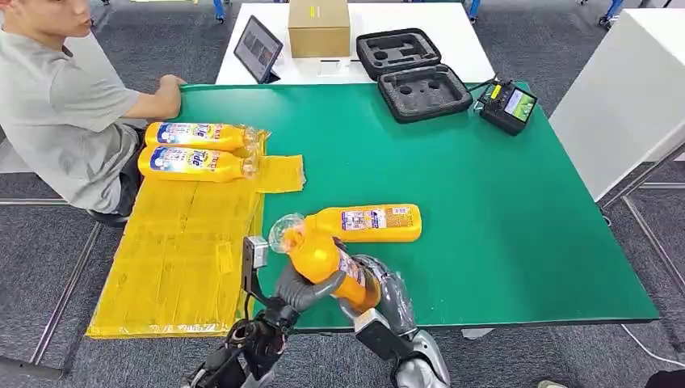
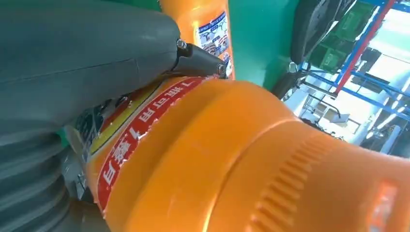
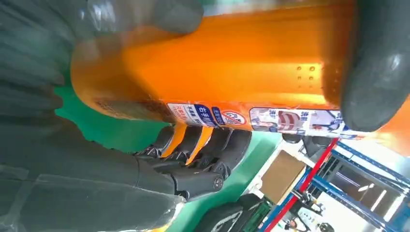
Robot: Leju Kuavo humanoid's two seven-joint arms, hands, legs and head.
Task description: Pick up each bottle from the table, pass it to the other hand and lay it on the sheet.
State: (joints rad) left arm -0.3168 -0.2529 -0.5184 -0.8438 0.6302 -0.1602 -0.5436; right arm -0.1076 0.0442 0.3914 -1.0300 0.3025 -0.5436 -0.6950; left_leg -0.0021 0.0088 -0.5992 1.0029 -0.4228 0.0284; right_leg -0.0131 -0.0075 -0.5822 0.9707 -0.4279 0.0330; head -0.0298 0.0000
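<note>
Both hands are gripping one orange bottle [image 1: 323,257] above the near edge of the green table [image 1: 501,226]. The left hand [image 1: 303,289] is wrapping its fingers around the middle of the bottle from the left. The right hand [image 1: 386,295] is holding the bottle's lower end from the right. The bottle is tilting, with its clear cap pointing up and to the left.

In the left wrist view, the left hand's index finger is reaching around the bottle's labelled body [image 2: 232,159]. In the right wrist view, the left hand's thumb is lying across the bottle [image 3: 217,63], and the left hand's dark fingers [image 3: 203,150] are curling around its other side.

A second orange bottle [image 1: 367,222] is lying on its side on the table, just beyond the held one. Two more bottles [image 1: 198,149] are lying side by side at the far end of the yellow sheet [image 1: 178,259], which is covering the left part of the table.

A person [image 1: 65,105] is sitting at the far left, resting one hand on the table edge. A black foam case [image 1: 412,73] and a black controller [image 1: 507,105] are sitting at the far side of the table.
</note>
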